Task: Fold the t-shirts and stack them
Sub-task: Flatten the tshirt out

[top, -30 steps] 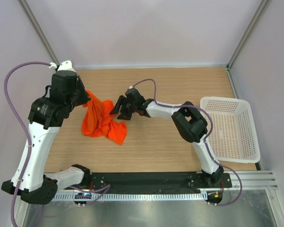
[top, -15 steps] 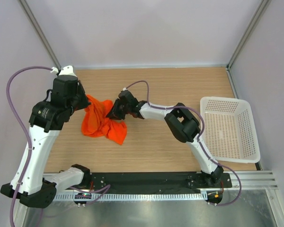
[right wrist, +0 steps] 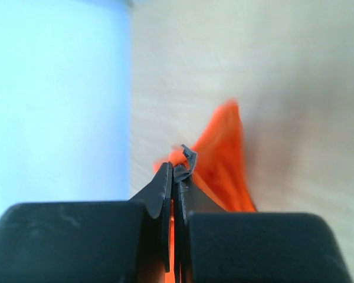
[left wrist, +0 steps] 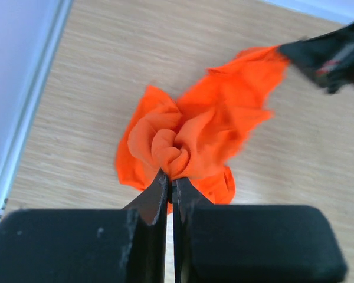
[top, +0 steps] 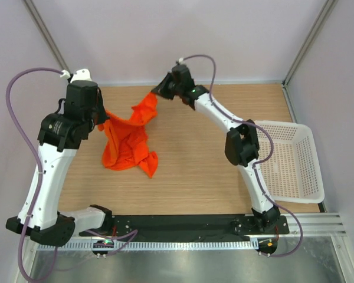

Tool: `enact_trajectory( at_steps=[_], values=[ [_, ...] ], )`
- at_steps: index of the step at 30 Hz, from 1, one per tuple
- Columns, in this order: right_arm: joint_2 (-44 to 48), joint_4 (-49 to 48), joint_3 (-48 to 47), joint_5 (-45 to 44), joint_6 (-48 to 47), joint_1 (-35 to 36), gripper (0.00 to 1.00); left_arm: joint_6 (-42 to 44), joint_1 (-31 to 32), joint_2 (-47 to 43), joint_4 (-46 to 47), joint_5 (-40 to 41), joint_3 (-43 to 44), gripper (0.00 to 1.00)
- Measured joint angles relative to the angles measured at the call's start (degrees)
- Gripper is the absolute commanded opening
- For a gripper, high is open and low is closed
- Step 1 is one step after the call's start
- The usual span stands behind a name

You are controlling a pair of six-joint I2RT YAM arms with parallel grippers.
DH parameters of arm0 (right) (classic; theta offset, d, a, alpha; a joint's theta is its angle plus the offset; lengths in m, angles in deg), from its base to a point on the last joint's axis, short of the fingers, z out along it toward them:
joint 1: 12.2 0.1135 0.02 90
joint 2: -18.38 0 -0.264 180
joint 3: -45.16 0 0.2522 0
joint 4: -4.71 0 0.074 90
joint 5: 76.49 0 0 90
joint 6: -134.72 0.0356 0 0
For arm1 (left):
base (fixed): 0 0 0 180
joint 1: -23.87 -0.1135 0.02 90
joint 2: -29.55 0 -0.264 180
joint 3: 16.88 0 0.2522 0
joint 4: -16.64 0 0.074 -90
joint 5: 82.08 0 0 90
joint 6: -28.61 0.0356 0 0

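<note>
One t-shirt (top: 127, 144), strung between left gripper (left wrist: 170, 177), right gripper (right wrist: 176, 168), basket (top: 283, 125) apart

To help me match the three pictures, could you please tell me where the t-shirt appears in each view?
Top external: t-shirt left of centre.
Left wrist: t-shirt in the centre, bunched at the left gripper.
Right wrist: t-shirt in the centre, trailing right from the right gripper.
Shared landmark: the right gripper pinching a shirt corner, top centre in the top view, top right in the left wrist view.
</note>
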Motion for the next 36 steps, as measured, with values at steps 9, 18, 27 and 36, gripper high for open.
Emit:
enact_trajectory(
  at_steps=[9, 18, 27, 36],
  values=[
    [14.3, 3.9, -8.4, -2.2, -6.9, -9.2, 0.01, 5.7, -1.1, 6.5, 2.9, -3.5, 13.3, 0.00],
    [48.4, 11.9, 35.8, -3.9, -13.9, -14.8, 0.01, 1.9, -0.2, -1.1, 5.8, -15.8, -16.9, 0.00],
    [54.8, 25.3, 64.6, -11.0, -22.0, -15.3, 0.01, -13.2, 9.7, -3.3, 5.0, -24.9, -45.3, 0.03],
    [60.0, 32.9, 67.8, -20.8, -26.9, -16.7, 0.01, -17.4, 15.2, 5.4, 9.9, -28.4, -45.0, 0.16]
  ],
)
